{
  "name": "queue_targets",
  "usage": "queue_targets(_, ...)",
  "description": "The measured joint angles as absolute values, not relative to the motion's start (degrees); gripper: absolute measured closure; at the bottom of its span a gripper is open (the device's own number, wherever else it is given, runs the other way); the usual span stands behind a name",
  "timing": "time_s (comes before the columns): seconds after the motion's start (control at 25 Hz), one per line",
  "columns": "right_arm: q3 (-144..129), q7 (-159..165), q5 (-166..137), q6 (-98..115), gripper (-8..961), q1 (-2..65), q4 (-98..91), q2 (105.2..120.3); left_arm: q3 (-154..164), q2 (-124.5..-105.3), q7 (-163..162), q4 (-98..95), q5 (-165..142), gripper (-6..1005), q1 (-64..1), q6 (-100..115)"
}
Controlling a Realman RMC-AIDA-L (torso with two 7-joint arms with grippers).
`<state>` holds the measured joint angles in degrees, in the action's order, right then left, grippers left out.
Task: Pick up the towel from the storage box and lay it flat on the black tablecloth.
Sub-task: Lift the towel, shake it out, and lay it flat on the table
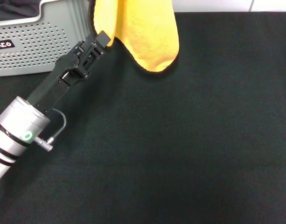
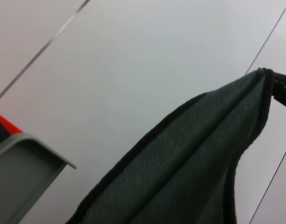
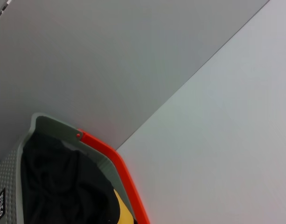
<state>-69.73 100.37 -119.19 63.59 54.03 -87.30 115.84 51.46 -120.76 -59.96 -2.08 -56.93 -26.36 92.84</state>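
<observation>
Storage box (image 1: 35,44) at far left of the head view, light grey, perforated wall, black label with white letters, standing on the black tablecloth (image 1: 180,154); dark cloth (image 1: 17,9) lying inside it. Seen from the right wrist view as well: same storage box (image 3: 12,163) with dark cloth (image 3: 59,186) heaped in it, a sliver of yellow below that, and an orange-red rim (image 3: 119,177) just beside the box's far wall

Left tool (image 1: 105,39) next, reaching up and rightward from the lower left on a silver wrist with black linkage, tip open at the edge of the towel (image 1: 143,32). Jaws part open, not yet closed on the fabric; tip itself partly hidden by the cloth

Towel further right, yellow-orange with thin black trim, hanging in a loose fold from above the frame, lifted out of the box and dangling over the tablecloth just right of the box. Cannot tell whether its lowest rounded corner touches the black fabric. In the left wrist view, same towel (image 2: 189,168) draped in shadow, black trim running along its edge

Black tablecloth filling the rest of the bench to the right

Right tool at the right edge of the left wrist view, holding the towel up; its wrist camera looks at the box
</observation>
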Motion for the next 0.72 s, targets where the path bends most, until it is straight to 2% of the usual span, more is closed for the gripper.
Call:
queue_targets(0.24, -69.44, 100.42, -119.19, 63.55, 913, 53.94, -87.56, 115.76, 51.38, -120.76, -60.09, -2.02, -56.92, 562, -25.45, 92.79)
queue_targets(0.44, -69.39, 100.44, -119.18, 63.6, 912, 53.78, -87.66, 115.75, 51.26, -120.74, -60.17, -2.02, -56.79, 567, -25.01, 92.86)
queue_targets(0.56, -69.62, 100.46, -119.12, 63.79, 912, 53.78, -87.84, 115.8, 51.25, -120.71, -59.98, -2.02, -56.78, 674, -25.04, 92.95)
queue_targets(0.72, -69.85, 100.46, -118.94, 63.9, 911, 53.78, -87.89, 115.91, 51.46, -120.68, -60.1, -2.02, -56.93, 745, -25.58, 92.92)
